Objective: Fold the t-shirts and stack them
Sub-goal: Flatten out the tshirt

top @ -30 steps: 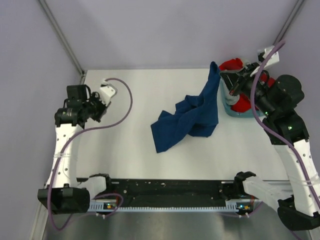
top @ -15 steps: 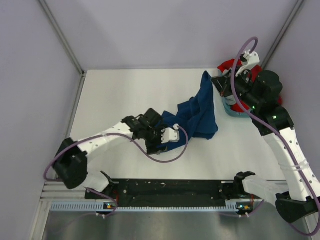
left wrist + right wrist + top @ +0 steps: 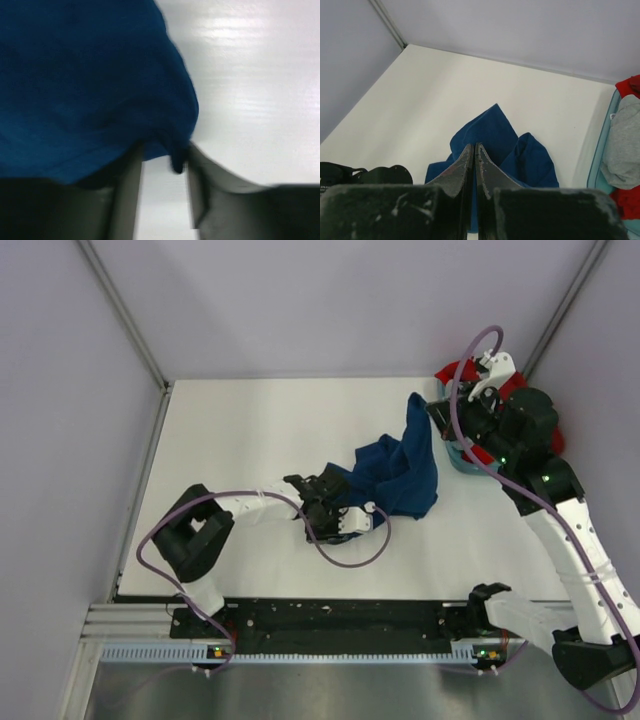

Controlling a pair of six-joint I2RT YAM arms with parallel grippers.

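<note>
Navy-side now after swinging in, straddles the t-shirt's (image 3: 405, 475) near hem with open left end effector (image 3: 164, 152), pinching its top in the right end effector (image 3: 474, 150), set for spreading.

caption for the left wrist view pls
Open left tool straddling the edge of the navy t-shirt on the white table

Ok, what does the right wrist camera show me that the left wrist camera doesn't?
Right wrist only: the right gripper shut on the blue shirt, plus the basket with a grey shirt and a red shirt in it. Left wrist only: the left gripper, fingers apart, at an edge of that shirt, with bare table showing between them. Both: the blue shirt and the white table.
</note>
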